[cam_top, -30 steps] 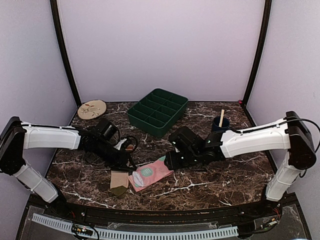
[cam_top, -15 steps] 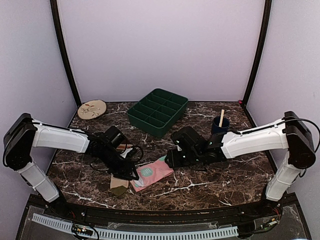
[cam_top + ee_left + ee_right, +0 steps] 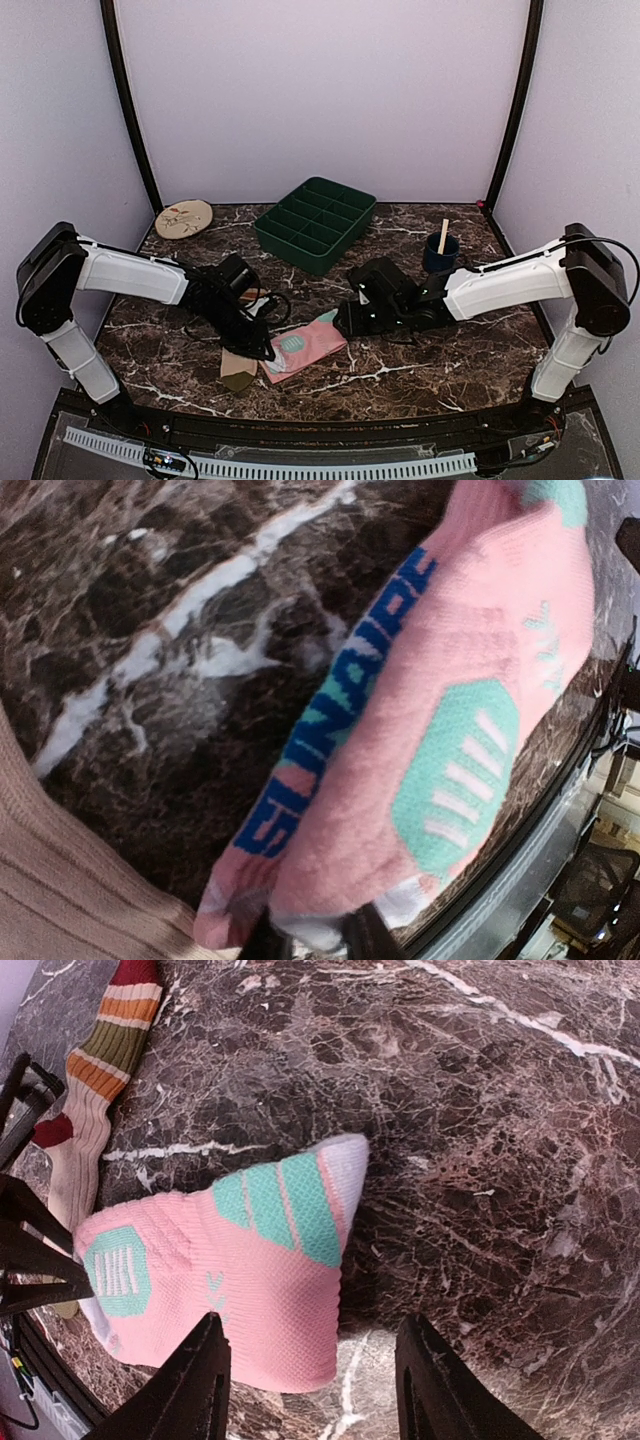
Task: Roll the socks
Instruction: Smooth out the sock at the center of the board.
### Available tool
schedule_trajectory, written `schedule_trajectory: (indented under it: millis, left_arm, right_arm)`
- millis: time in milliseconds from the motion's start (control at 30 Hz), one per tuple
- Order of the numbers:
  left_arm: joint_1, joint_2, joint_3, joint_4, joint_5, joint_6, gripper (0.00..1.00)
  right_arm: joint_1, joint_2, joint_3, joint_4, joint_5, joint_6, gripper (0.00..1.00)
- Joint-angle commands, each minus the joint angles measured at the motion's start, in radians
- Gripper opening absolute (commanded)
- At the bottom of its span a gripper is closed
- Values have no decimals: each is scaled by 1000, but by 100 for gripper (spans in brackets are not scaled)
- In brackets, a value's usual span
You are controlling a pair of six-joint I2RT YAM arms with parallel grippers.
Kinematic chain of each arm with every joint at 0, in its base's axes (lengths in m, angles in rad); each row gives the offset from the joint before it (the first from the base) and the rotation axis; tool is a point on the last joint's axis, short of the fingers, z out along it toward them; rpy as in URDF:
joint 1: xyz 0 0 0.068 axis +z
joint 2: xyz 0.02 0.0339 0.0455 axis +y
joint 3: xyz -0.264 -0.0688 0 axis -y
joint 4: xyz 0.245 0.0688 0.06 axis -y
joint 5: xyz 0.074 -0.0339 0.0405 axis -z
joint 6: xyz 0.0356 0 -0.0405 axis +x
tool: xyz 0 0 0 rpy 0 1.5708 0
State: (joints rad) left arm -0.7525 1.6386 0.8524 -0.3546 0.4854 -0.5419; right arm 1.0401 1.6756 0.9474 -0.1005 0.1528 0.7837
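The pink sock (image 3: 305, 343) with teal patches lies flat on the marble table, near the front middle. My left gripper (image 3: 263, 346) is at its left end and is shut on the sock's white edge; in the left wrist view the sock (image 3: 440, 730) fills the frame above the gripper (image 3: 315, 942). My right gripper (image 3: 345, 322) is open at the sock's right end, its jaws astride the sock's near edge (image 3: 280, 1290) in the right wrist view (image 3: 312, 1385). The beige striped sock (image 3: 238, 365) lies left of the pink one, partly under my left arm, and shows in the right wrist view (image 3: 100, 1070).
A green compartment tray (image 3: 315, 222) stands at the back middle. A round beige disc (image 3: 184, 217) lies at the back left. A blue cup (image 3: 440, 251) with a wooden stick stands at the back right. The table's front edge (image 3: 330, 410) is close to the socks.
My left gripper has moved down and nearer, onto the left end of the pink sock. My right arm has shifted slightly. The socks have barely moved.
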Motion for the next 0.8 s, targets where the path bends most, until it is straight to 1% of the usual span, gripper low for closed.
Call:
schedule_trajectory:
  millis: [0,67,233,367,567,767]
  left_arm:
    - [-12,15,19,-34,-13,26,11]
    - [-13,17,16,-39,-17,28,5]
    - [-15,7,11,-54,-30,31,0]
    - [-15,1,9,-66,-42,34,0]
    - [-15,-5,-2,-72,-53,33,0]
    - [-15,-19,-15,-83,-63,35,0]
  right_arm:
    - [-22,13,-39,85,-42,13,52]
    - [-28,15,-52,106,-55,14,51]
    - [-32,26,-47,159,-81,4,45]
    - [-32,48,-19,193,-100,-8,39]
    - [-39,99,-5,285,-143,9,26]
    - [-69,170,-60,474,-213,83,17]
